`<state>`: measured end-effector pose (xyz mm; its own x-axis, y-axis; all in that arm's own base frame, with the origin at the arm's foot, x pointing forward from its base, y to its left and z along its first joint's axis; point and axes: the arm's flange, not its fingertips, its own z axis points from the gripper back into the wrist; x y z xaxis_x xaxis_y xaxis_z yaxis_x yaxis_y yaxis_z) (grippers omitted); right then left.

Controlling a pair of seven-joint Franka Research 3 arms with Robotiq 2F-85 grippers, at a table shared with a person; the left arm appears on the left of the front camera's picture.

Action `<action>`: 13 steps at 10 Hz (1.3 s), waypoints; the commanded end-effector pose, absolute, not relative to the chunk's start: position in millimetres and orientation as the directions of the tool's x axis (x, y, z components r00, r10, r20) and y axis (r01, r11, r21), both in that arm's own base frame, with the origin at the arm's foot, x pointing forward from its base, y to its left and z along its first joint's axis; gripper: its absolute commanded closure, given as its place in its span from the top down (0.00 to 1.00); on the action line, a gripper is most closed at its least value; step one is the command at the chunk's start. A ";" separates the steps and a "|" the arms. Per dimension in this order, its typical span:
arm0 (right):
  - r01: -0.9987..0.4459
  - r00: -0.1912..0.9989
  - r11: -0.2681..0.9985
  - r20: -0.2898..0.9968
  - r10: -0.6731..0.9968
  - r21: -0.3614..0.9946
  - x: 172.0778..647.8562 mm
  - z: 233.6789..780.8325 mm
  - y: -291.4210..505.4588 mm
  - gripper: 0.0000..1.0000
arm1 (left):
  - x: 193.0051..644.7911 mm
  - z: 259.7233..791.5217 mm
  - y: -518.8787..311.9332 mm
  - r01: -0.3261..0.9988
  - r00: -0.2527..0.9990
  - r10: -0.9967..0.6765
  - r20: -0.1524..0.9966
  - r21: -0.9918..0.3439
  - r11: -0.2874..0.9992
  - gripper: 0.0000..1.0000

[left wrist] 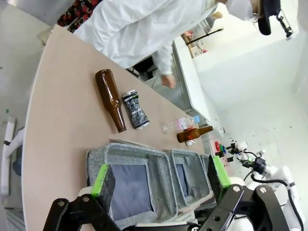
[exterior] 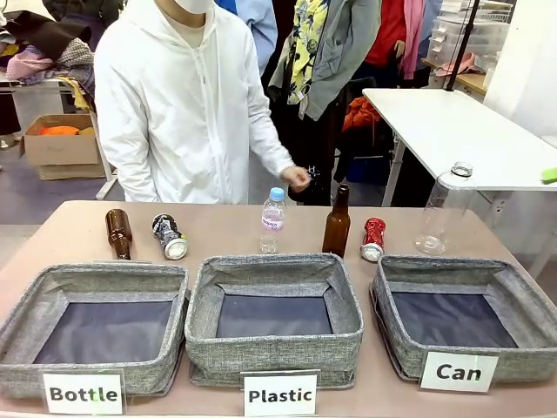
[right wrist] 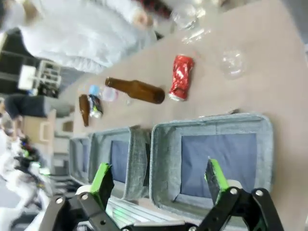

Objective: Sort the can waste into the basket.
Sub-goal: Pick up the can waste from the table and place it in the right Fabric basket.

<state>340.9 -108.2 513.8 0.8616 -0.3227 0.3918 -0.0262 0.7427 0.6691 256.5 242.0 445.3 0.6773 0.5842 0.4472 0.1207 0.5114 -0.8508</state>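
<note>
On the table point(exterior: 78, 231), the grey basket carded "Can" point(exterior: 444, 268) is set at the near right. The left gripper point(left wrist: 160, 174) and the right gripper point(right wrist: 159, 176) are held spread wide above the baskets, with nothing between the pads. The red can point(exterior: 373, 239) is laid just beyond that basket's far-left corner. The dark can point(exterior: 169, 236) is laid at the far left, beside 1 brown bottle point(exterior: 118, 233).

"Bottle" card point(exterior: 83, 394) on L basket point(exterior: 104, 272), "Plastic" card point(exterior: 279, 395) on mid basket point(exterior: 274, 353), "Can" card point(exterior: 459, 373) on R basket point(exterior: 452, 266).
</note>
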 end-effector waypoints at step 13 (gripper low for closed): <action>0.209 0.874 0.901 0.341 -0.347 0.380 266.4 527.8 -143.3 1.00 | 257.9 445.5 244.5 0.148 0.667 0.578 0.470 -0.844 0.516 1.00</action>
<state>267.0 -131.0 540.5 0.8894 -0.2901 0.3533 0.1532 0.9173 0.3676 255.7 243.7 446.6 0.6763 0.5832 0.4500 0.1192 0.5162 -0.8482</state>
